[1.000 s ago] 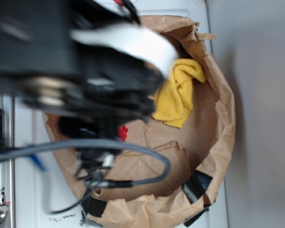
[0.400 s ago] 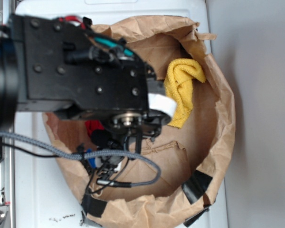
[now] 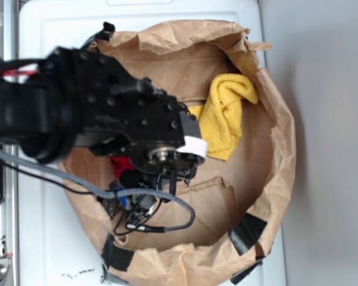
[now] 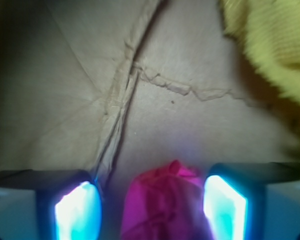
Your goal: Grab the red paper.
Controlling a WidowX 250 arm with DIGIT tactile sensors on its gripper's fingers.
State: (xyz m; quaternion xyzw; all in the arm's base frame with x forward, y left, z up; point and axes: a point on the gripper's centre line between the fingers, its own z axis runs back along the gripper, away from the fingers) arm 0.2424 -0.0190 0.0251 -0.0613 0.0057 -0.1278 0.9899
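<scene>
Red crumpled paper wad (image 4: 162,202) lies on the floor of the large brown paper bag (image 3: 274,179), at about eight o'clock from the yellow terry cloth (image 3: 224,116). The step in hand looks like the final approach: the claw (image 4: 152,210) stands spread apart with the wad between its two fingers, slightly nearer the right one. Next it likely needs only to close squarely.

A: Any text, labels or nos. to be read?

B: None can be made out. Small dark specks are seen on the white surface (image 3: 77,274) at approx. 7 o'clock in the exterior view, too small to be read. In the wrist view nothing is printed on the brown paper bag (image 4: 190,125).
</scene>
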